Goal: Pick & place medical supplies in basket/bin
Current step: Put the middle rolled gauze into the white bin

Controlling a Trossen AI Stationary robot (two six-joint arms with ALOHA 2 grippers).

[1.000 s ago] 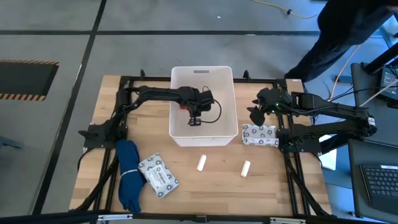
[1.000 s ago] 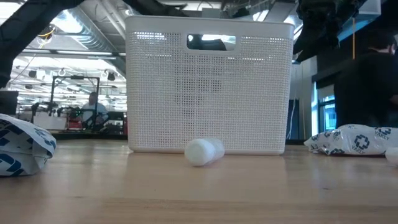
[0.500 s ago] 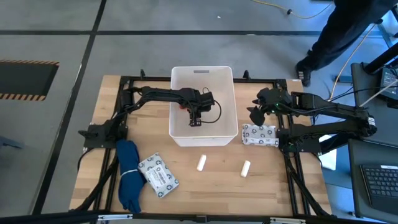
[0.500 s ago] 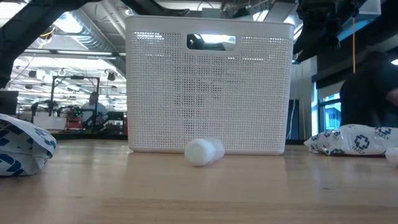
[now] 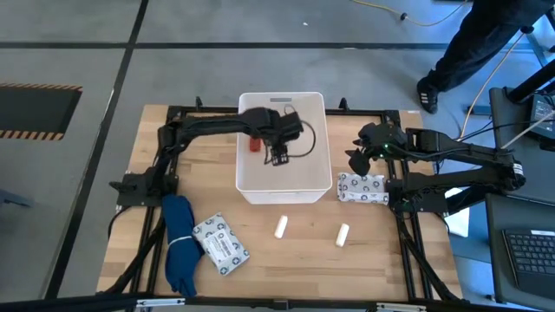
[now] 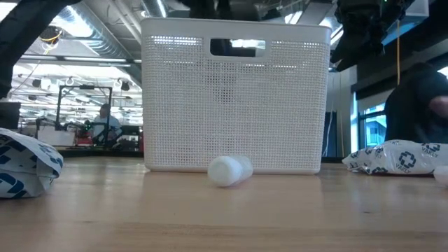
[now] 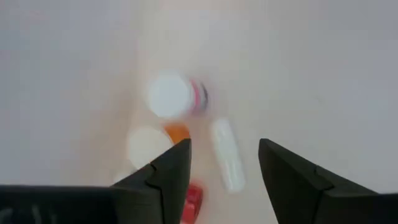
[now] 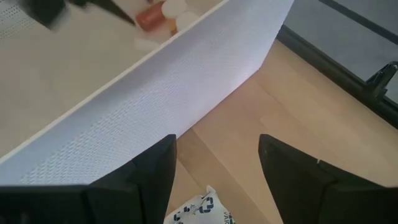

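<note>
The white bin [image 5: 246, 185] stands at the table's middle, toward the far edge. My left gripper [image 5: 277, 158] hangs open above the bin's inside [image 7: 224, 146]. Below it on the bin floor lie a red bottle [image 5: 254, 143], a white-capped cylinder [image 7: 169, 94], a white-capped orange vial [image 7: 177, 131] and a white oblong piece [image 7: 227, 155]. My right gripper [image 5: 354, 161] is open [image 8: 217, 140] outside the bin's right wall [image 8: 186, 68], above a white printed packet [image 5: 362, 187]. Two short white cylinders [image 5: 280, 227] [image 5: 342, 233] and another packet [image 5: 221, 243] lie on the table.
A blue cloth bundle [image 5: 179, 243] lies near the table's left near corner beside the packet. In the low view a white cylinder [image 6: 227, 170] lies in front of the bin [image 6: 234, 105]. A person [image 5: 473, 48] walks beyond the table's far right corner.
My left arm has risen over the bin, and its gripper has moved up and a little toward the far edge. The person beyond the far right corner has walked on.
</note>
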